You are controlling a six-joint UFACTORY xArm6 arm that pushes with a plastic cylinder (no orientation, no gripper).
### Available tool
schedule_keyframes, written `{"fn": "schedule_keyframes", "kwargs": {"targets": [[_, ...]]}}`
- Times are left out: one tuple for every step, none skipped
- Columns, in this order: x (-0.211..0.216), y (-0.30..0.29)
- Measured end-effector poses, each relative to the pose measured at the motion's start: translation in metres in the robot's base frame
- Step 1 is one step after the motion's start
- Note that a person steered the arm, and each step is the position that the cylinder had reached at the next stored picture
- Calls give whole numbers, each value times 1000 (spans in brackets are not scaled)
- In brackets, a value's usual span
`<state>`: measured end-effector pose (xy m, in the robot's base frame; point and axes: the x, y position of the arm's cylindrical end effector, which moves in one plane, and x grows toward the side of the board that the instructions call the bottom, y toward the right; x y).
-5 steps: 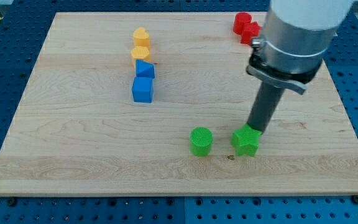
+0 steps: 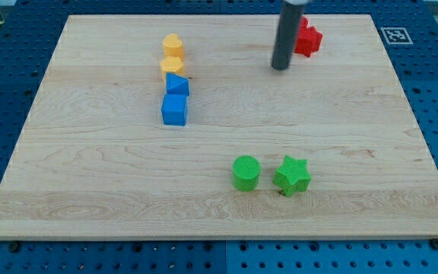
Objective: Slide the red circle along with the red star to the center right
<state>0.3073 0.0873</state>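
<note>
While the wooden board [image 2: 90,175] lies unchanged, my tip [image 2: 280,68] has swung from the near green star [image 2: 292,175], nudged slightly left, to the far right, just left of the red star [image 2: 308,39]; red circle partly hidden; there are no fingers, so the push can begin.

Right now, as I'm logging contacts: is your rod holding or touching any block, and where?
Nothing is held. My tip stands just to the view's left of the red star, with a small gap showing.
</note>
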Motion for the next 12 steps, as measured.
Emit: {"fn": "schedule_keyframes", "kwargs": {"targets": [[-79,-19],[-116,-2],[-115,7],[-115,11],[-115,26],[-96,40],[-68,42],[-44,62],[-24,92],[-7,103],[11,103],[35,104]]}}
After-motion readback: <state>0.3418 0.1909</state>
